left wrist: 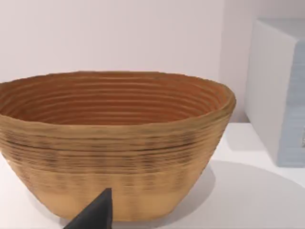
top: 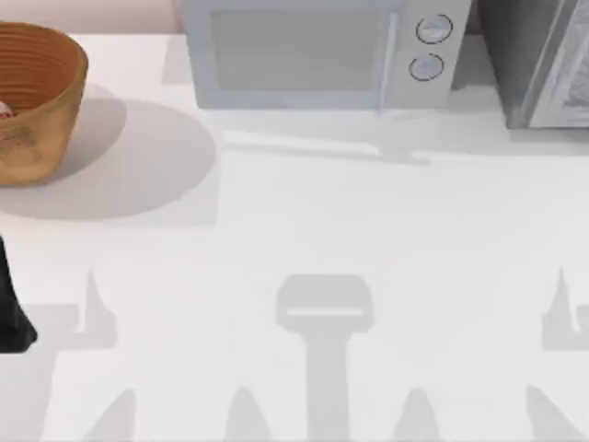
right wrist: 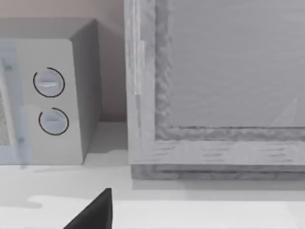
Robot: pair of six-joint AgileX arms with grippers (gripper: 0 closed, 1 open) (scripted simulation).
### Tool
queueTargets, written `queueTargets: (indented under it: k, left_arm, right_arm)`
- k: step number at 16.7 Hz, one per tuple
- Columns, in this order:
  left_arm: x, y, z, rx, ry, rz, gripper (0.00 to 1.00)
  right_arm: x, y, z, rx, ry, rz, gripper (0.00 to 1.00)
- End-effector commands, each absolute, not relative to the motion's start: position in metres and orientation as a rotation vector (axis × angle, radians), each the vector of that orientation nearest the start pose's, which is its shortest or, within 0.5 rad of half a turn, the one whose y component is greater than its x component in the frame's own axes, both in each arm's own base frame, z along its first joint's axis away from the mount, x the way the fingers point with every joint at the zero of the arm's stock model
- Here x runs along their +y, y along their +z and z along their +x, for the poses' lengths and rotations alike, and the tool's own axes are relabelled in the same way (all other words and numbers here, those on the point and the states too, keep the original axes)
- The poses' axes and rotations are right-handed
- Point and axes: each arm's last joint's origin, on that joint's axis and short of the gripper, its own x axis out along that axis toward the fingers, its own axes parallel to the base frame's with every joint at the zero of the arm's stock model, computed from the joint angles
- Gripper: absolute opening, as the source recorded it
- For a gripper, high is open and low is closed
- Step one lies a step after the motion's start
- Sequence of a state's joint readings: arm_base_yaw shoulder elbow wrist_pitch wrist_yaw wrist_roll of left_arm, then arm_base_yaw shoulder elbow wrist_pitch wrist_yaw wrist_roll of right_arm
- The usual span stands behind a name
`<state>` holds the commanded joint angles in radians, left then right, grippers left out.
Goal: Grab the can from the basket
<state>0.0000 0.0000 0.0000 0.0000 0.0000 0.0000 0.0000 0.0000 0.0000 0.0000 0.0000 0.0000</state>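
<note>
Nearest our left wrist camera is a dark fingertip [left wrist: 93, 212] of our left gripper, low before the basket [left wrist: 114, 143]; we cannot tell how far it is open, and nothing shows held. The basket stands at the table's [top: 304, 230] far left; a whitish-red sliver inside is likely the can [top: 5, 111]. Reaching in low, we could strike the wicker wall and shove it. Right of it stands the microwave [top: 322, 51]. Our right arm faces the grey framed cabinet, idle.
</note>
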Motion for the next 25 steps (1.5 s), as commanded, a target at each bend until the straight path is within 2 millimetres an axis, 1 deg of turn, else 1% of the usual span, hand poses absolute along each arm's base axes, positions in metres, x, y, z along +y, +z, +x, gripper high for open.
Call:
queueTargets:
  k: [3, 4, 6, 9, 12, 15, 17, 19, 22, 25]
  left_arm:
    - [-0.001, 0.161, 0.106, 0.004, 0.001, 0.000, 1.00]
    - [-0.001, 0.164, 0.106, 0.014, 0.003, 0.001, 1.00]
    - [0.000, 0.176, 0.107, 0.053, 0.007, 0.001, 1.00]
    - [0.000, 0.206, 0.114, 0.142, 0.008, -0.001, 1.00]
    - [0.001, 0.247, 0.135, 0.263, 0.003, -0.011, 1.00]
    - [0.003, 0.286, 0.175, 0.408, -0.003, -0.025, 1.00]
    - [0.005, 0.306, 0.211, 0.511, -0.006, -0.035, 1.00]
    - [0.008, 0.319, 0.252, 0.615, -0.008, -0.045, 1.00]
    - [0.015, 0.323, 0.316, 0.766, -0.008, -0.058, 1.00]
    - [0.024, 0.313, 0.374, 0.905, -0.006, -0.066, 1.00]
  right_arm:
    - [-0.001, 0.160, 0.106, 0.000, 0.000, 0.000, 1.00]
    - [-0.001, 0.160, 0.106, 0.000, 0.000, 0.000, 1.00]
    - [-0.001, 0.160, 0.106, 0.000, 0.000, 0.000, 1.00]
    - [-0.001, 0.160, 0.106, 0.000, 0.000, 0.000, 1.00]
    - [-0.001, 0.160, 0.106, 0.000, 0.000, 0.000, 1.00]
    - [-0.001, 0.160, 0.106, 0.000, 0.000, 0.000, 1.00]
    - [-0.001, 0.160, 0.106, 0.000, 0.000, 0.000, 1.00]
    - [-0.001, 0.160, 0.106, 0.000, 0.000, 0.000, 1.00]
    - [-0.001, 0.160, 0.106, 0.000, 0.000, 0.000, 1.00]
    - [-0.001, 0.160, 0.106, 0.000, 0.000, 0.000, 1.00]
